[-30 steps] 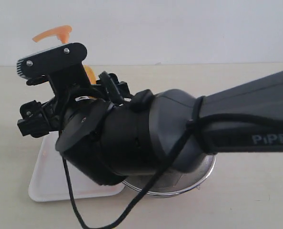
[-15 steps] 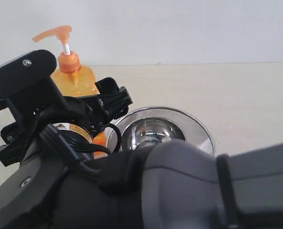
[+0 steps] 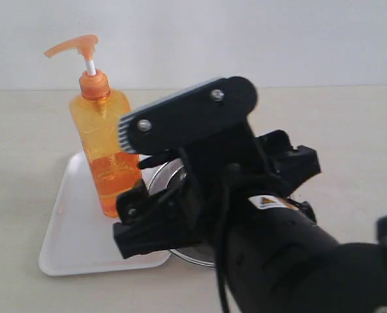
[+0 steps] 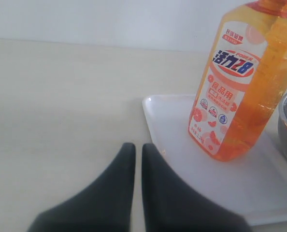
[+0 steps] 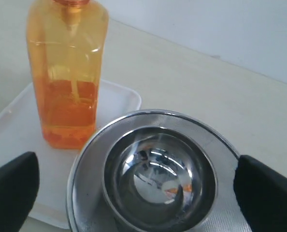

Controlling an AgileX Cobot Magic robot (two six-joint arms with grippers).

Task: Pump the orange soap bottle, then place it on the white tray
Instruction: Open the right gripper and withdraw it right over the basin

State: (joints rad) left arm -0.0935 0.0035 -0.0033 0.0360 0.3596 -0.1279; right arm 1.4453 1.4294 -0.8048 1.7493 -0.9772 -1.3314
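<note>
Orange soap bottle (image 3: 105,150): upright on white tray (image 3: 70,238), steel strainer (image 5: 216,140) just beside. L fingers (image 4: 119,179): closed to a slit, empty, near tray. R fingers (image 5: 264,193): wide apart, empty, above strainer.

You have 1 round steel mesh strainer (image 5: 88,166) standing on the pale beige table (image 3: 353,124). 1 polished steel bowl (image 5: 158,176) sits inside it, roughly centred and upright. The bowl's interior is mirror-bright, with small orange glints in its reflection. In the exterior view most of the strainer is hidden. Behind the table you see a plain white wall (image 3: 278,39).
</note>
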